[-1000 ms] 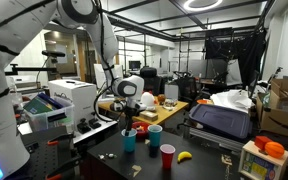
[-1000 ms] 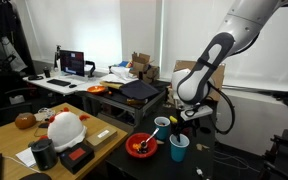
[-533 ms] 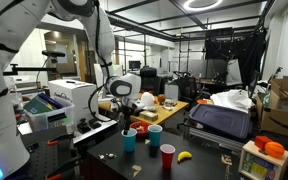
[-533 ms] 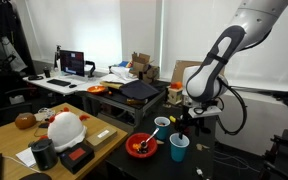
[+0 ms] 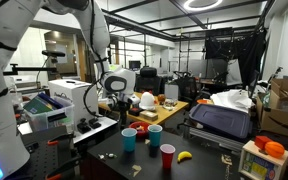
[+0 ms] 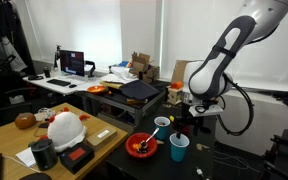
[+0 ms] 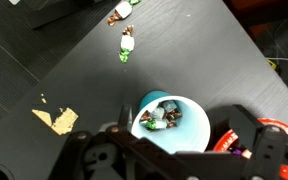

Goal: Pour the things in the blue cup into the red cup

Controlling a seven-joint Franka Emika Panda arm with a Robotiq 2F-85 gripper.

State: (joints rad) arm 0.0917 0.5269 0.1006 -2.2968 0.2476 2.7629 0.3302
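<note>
Gripper (image 5: pixel 115 108): released, jaws wide, grasping nothing; hangs above blue cup, slightly to its left in exterior view.
Blue cup (image 5: pixel 129 140): upright on dark tabletop (image 5: pixel 104 162), leftmost of cups; wrist view shows wrapped sweets (image 7: pixel 164 117) inside.
Teal cup (image 5: pixel 155 136): upright, just right of blue cup.
Red cup (image 5: pixel 167 155): upright, nearer camera, apart from blue cup.
Banana (image 5: pixel 184 156): flat on tabletop, just right of red cup.
</note>
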